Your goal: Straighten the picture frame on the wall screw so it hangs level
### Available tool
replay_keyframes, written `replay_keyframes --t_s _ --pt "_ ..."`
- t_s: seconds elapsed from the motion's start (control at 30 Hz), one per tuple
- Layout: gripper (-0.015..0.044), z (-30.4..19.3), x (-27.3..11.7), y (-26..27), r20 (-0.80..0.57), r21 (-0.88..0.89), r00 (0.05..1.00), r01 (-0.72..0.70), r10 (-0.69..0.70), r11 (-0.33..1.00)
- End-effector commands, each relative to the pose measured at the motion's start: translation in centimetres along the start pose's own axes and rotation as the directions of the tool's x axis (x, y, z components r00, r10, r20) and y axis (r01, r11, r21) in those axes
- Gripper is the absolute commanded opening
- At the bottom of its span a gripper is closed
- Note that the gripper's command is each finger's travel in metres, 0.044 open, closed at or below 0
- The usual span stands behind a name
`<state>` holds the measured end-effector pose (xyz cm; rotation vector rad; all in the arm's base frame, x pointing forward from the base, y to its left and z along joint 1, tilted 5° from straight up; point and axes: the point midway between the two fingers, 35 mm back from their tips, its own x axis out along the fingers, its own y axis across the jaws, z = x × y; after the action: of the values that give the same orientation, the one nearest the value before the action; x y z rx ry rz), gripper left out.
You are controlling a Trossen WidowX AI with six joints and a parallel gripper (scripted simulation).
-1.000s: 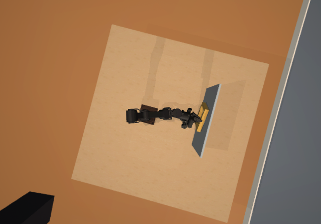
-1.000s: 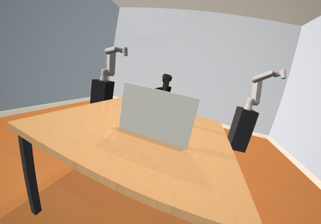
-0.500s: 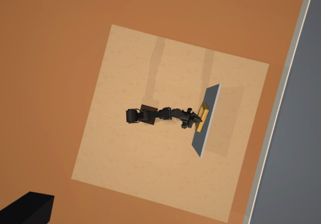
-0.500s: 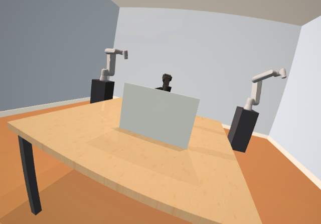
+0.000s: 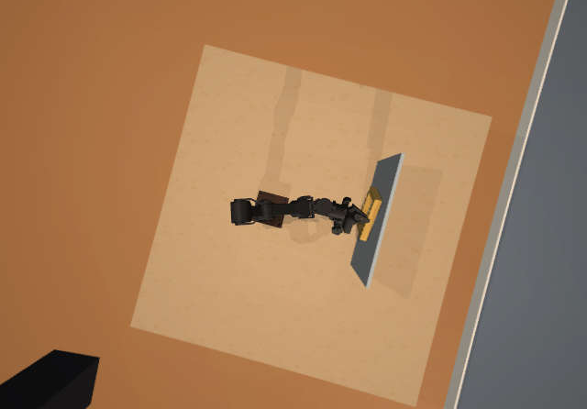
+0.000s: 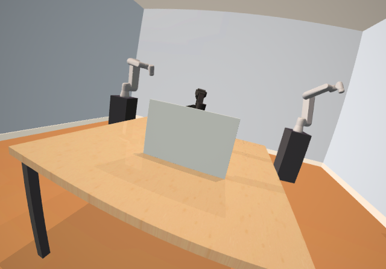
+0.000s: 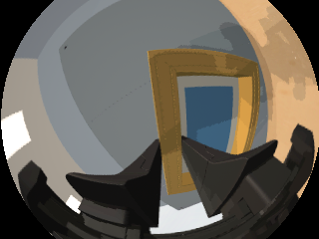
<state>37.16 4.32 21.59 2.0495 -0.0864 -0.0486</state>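
One frame in my grip, its level still to be proved

From my seat I have the picture frame [image 5: 374, 215] [image 7: 165, 105] right of centre in the top view, against the near face of the upright panel [image 5: 391, 172] [image 6: 190, 138] [image 7: 110, 60]. In the wrist view it fills the middle and right. The jaws of the gripper [image 5: 367, 220] [image 7: 170, 139] are pinching one bar of the yellow border, low in the middle of the wrist view.

As for progress, I judge that the grip is made and a lift or one-notch shift is in hand. The frame is not let go, so this round's look is left, and more rounds if it hangs crooked. I cannot tell which side is high: the wrist lens bends every edge, and the exterior view shows only the panel's back. The screw and notched strip are out of my sight, so I cannot say which notch bears the weight.

My count: one frame, one blue picture [image 7: 209, 112] inside it, one panel, one table [image 5: 284, 310] [image 6: 174, 204], one black working arm [image 5: 284, 207] [image 6: 200, 99]. Beyond the table, in the exterior view, stand two pale arms [image 6: 134, 77] on two black pedestals [image 6: 292, 157], left and right.
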Motion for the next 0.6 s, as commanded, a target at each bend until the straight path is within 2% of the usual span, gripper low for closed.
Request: replay_keyframes --t_s 0.0,0.57 --pt "0.0 -0.29 0.03 0.51 -0.009 0.003 1.0 -0.017 0.017 1.0" --pt "0.0 -0.43 0.02 0.52 -0.009 0.003 1.0 -0.017 0.017 1.0"
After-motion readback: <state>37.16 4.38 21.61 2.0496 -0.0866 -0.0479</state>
